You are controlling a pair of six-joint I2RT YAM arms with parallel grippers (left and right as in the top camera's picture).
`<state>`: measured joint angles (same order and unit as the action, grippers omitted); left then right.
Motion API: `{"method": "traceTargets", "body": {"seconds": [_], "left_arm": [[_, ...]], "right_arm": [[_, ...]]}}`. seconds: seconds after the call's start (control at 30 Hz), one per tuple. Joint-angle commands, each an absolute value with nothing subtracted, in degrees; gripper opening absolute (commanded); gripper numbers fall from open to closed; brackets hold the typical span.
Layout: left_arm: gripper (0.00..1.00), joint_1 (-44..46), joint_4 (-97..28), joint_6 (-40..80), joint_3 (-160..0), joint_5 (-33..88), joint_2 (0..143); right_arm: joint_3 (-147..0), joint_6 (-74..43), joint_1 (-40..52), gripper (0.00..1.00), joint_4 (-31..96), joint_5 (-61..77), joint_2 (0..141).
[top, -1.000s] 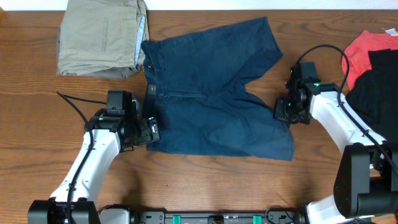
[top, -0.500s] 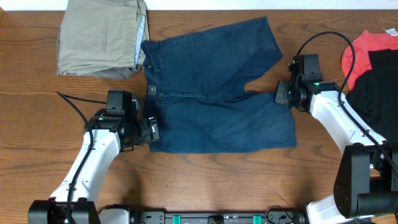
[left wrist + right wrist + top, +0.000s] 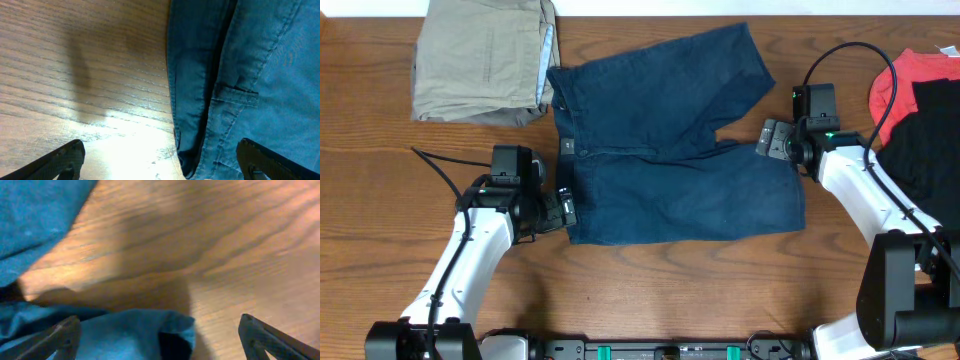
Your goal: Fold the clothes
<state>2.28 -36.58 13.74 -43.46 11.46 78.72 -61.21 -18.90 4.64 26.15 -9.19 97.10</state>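
- Table first: a plain wood top, and no bin, basket or box on it that I can see, so nothing is sitting inside anything.
- Navy shorts lie flat in the middle, waistband toward the left arm and both legs pointing right with a gap between them. No fold in yet, so I'd call this the spreading-out stage.
- Khaki garment sits just beside the waistband at the far left; red garment and black garment are piled at the right edge.
- Left gripper has its jaws spread wide at the near waistband corner, pinching nothing.
- Right gripper is spread wide too, with the near leg's hem corner loose between the fingers.
- Next, I reckon, both pinch their corners and carry the near leg over the far one.
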Motion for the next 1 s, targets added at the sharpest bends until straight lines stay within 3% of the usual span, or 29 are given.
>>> {"method": "traceTargets", "body": {"seconds": [0.0,0.2,0.23,0.27,0.37,0.43,0.5,0.57,0.67,0.73,0.83,0.97], "left_arm": [[0.98,2.04,-37.6,14.26,-43.27,11.53,78.59],[1.0,2.07,-44.47,14.28,-47.48,11.6,72.49],[0.95,2.07,-45.06,14.24,-47.88,12.14,70.76],[0.84,2.07,-45.19,14.15,-47.92,13.43,69.19],[0.41,2.17,-44.95,14.02,-47.92,21.04,64.97],[0.25,2.96,-44.38,14.06,-47.9,24.86,63.57],[0.14,4.25,-43.24,14.09,-47.79,26.52,63.61],[0.13,5.96,-41.28,14.68,-47.27,26.57,64.53],[0.12,8.51,-37.95,17.21,-46.65,26.55,67.42],[0.09,9.8,-36.56,18.68,-46.65,26.55,69.71],[0.08,11.73,-34.96,19.05,-46.65,26.48,74.08],[0.06,13.13,-34.2,19.2,-46.65,26.35,80.82]], "right_arm": [[-63.9,-19.27,3.4,0.99,29.93,-12.21,96.38],[-73.12,-19.68,3.27,0.99,44.69,-7.99,94.24],[-74.52,-19.68,3.29,0.99,46.78,-6.0,93.82],[-75.77,-19.66,3.29,0.95,48.93,-3.49,93.34],[-76.75,-19.64,3.31,0.55,52.84,1.98,92.36],[-76.36,-19.64,3.7,0.38,54.59,5.06,92.42],[-75.18,-19.66,4.43,0.33,54.87,6.35,92.6],[-73.41,-19.66,5.48,0.35,53.91,6.22,92.68],[-69.45,-19.68,7.14,0.62,50.26,6.07,92.68],[-66.74,-19.7,8.01,0.65,47.99,6.09,92.68],[-62.35,-19.7,8.86,0.63,44.42,6.07,92.68],[-57.17,-19.73,9.13,0.4,40.23,6.07,92.71]]}}
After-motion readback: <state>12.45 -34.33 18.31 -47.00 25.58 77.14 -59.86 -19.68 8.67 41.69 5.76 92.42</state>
